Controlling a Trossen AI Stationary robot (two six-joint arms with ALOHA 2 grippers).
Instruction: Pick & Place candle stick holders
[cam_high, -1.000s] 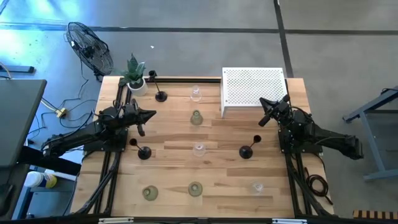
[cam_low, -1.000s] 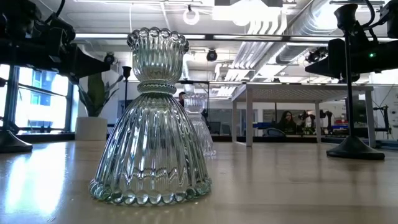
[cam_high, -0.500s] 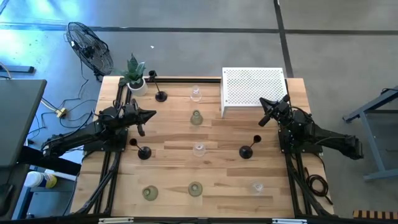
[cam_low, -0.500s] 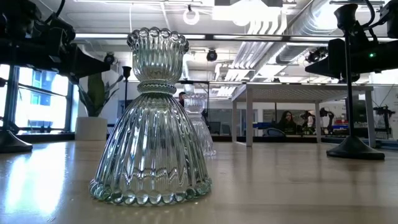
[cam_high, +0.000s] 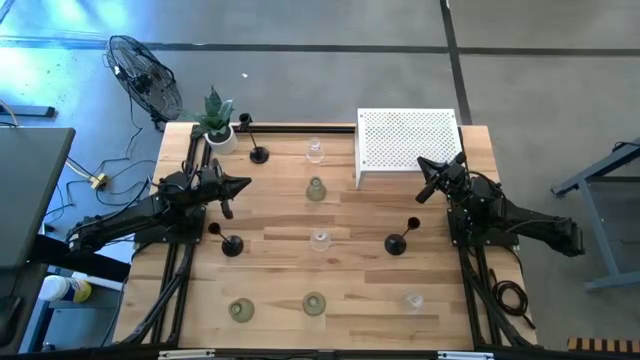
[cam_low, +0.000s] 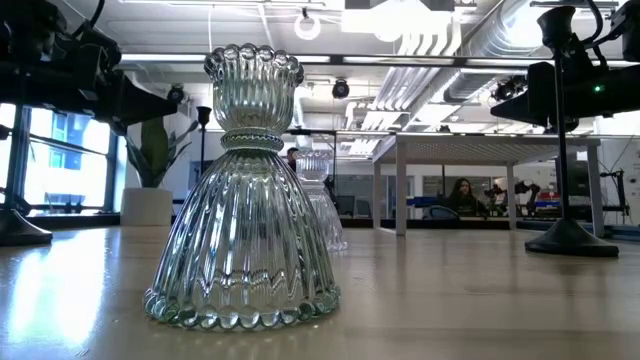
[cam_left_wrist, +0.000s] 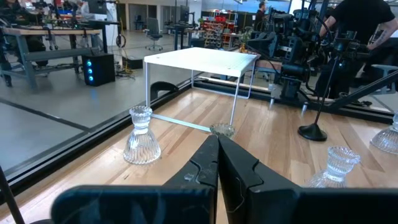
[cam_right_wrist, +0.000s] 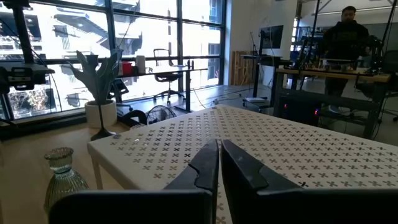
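Observation:
Nine candle stick holders stand upright on their bases on the wooden table. The black ones are at the far left (cam_high: 259, 152), middle left (cam_high: 232, 243) and middle right (cam_high: 397, 241). The clear glass ones are at the far middle (cam_high: 315, 150), the centre (cam_high: 320, 239) and the near right (cam_high: 414, 299). The pale-green ones are behind the centre (cam_high: 316, 188) and at the near edge (cam_high: 241, 311) (cam_high: 314, 304). My left gripper (cam_high: 245, 184) (cam_left_wrist: 214, 138) is shut and empty, held above the table's left side. My right gripper (cam_high: 420, 163) (cam_right_wrist: 217, 144) is shut and empty beside the white box.
A white perforated box (cam_high: 407, 145) stands at the far right. A green plant in a white pot (cam_high: 216, 125) stands at the far left corner. In the low view a pale-green holder (cam_low: 243, 190) fills the foreground. People show in the room beyond the table.

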